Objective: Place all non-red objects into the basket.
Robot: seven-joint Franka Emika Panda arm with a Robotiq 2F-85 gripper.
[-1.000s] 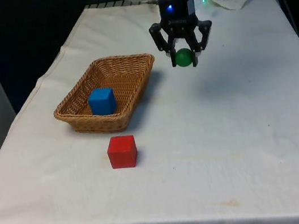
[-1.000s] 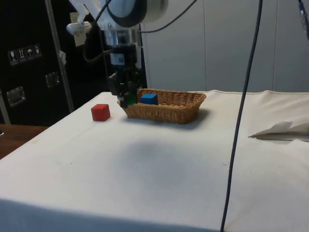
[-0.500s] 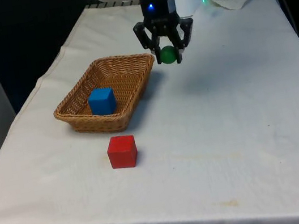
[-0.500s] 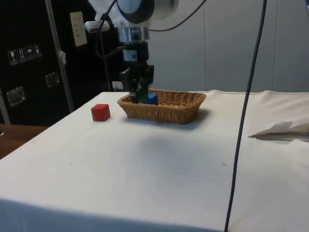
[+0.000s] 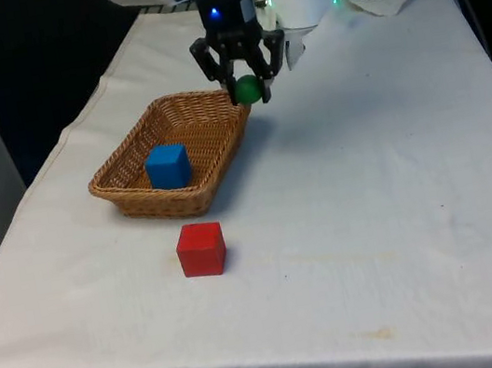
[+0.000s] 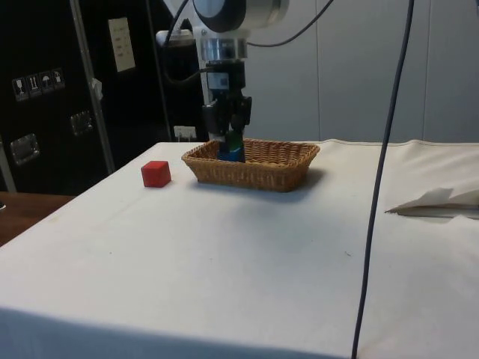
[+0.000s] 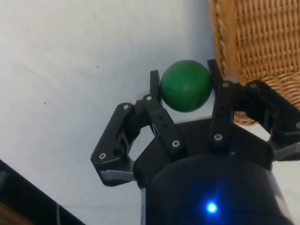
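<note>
— Where is the claw (image 5: 246,85), and what is in it?
— It hangs just beside the basket (image 5: 123,183), clamped on the green ball (image 5: 247,89) (both fingers (image 7: 158,105) press its sides).
— And the other things?
— The blue cube (image 5: 167,166) lies inside the basket. The red cube (image 5: 201,249) rests on the table (image 5: 399,196), just in front of the basket.

I see a basket (image 5: 128,179) of rough woven wicker on the matt white cloth (image 5: 387,179) over the tabletop; beside its rim, my tool's (image 7: 186,89) matt black plastic fingers (image 7: 221,105) pinch a smooth green ball (image 7: 185,86).
</note>
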